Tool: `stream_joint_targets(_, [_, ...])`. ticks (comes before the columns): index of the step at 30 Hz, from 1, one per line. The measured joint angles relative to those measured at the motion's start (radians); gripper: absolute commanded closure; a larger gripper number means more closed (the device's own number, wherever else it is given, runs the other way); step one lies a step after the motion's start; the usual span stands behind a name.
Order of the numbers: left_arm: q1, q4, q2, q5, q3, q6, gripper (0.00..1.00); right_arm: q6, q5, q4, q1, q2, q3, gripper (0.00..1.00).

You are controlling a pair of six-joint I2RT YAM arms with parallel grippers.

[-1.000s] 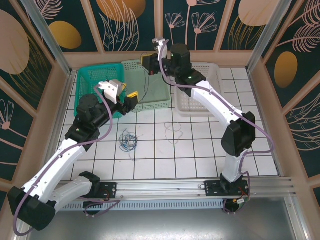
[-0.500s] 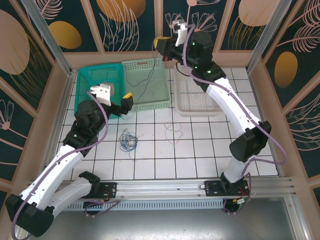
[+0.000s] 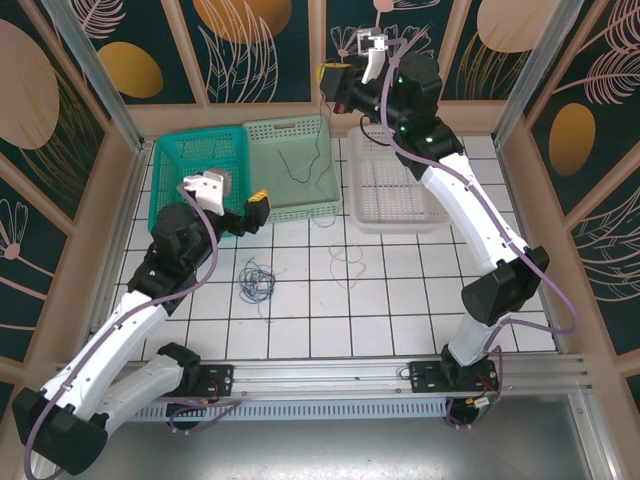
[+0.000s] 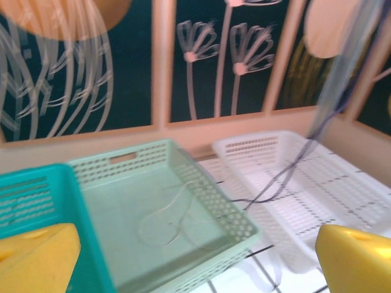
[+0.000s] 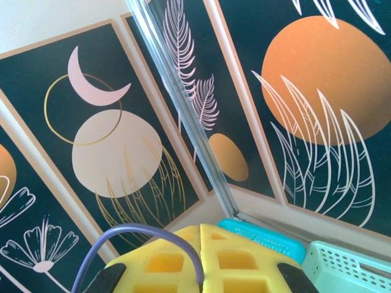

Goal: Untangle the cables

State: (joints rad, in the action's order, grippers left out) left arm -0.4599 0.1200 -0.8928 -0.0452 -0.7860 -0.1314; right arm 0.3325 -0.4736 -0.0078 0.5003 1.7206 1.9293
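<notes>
My right gripper (image 3: 331, 78) is raised high over the back of the baskets, and its yellow fingers (image 5: 239, 264) are pressed together on a thin dark purple cable (image 5: 197, 256). That cable (image 3: 321, 128) hangs down from it into the pale green basket (image 3: 262, 131), where its lower end (image 4: 166, 215) lies looped. A blue and dark tangle of cables (image 3: 257, 283) lies on the tiles in front of my left arm. A pale cable (image 3: 347, 261) lies on the tiles to its right. My left gripper (image 3: 250, 211) hovers open at the green basket's front edge, nothing between its fingers (image 4: 38, 256).
A teal basket (image 3: 166, 172) stands at the back left and a white basket (image 3: 430, 215) at the back right, with the pale green one between them. Wooden walls and metal posts close in the tiled floor on all sides.
My right gripper has risen and moved back and to the right, pulling the dark cable up out of the pale green basket. My left gripper has shifted only slightly.
</notes>
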Motion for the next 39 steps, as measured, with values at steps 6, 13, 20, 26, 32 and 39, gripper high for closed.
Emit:
stream_joint_targets(6, [-0.004, 0.116, -0.044, -0.182, -0.010, 0.003, 0.01, 0.019, -0.011, 0.000, 0.013, 0.000, 0.000, 1.00])
stream_joint_targets(13, [-0.019, 0.188, -0.168, -0.293, -0.085, 0.026, 0.01, 0.041, -0.039, -0.007, 0.048, 0.017, 0.038, 1.00])
stream_joint_targets(20, [-0.047, 0.196, -0.286, -0.296, -0.143, 0.074, 0.01, 0.049, -0.068, -0.012, 0.098, 0.050, 0.092, 1.00])
stream_joint_targets(26, [-0.053, 0.206, -0.376, -0.286, -0.216, 0.102, 0.03, 0.049, -0.085, -0.026, 0.111, 0.063, 0.101, 1.00])
stream_joint_targets(32, [-0.053, 0.209, -0.447, -0.294, -0.271, 0.115, 0.32, 0.051, -0.105, -0.030, 0.113, 0.063, 0.102, 1.00])
stream_joint_targets(39, [-0.053, 0.198, -0.458, -0.295, -0.271, 0.137, 0.80, 0.051, -0.110, -0.038, 0.109, 0.063, 0.101, 1.00])
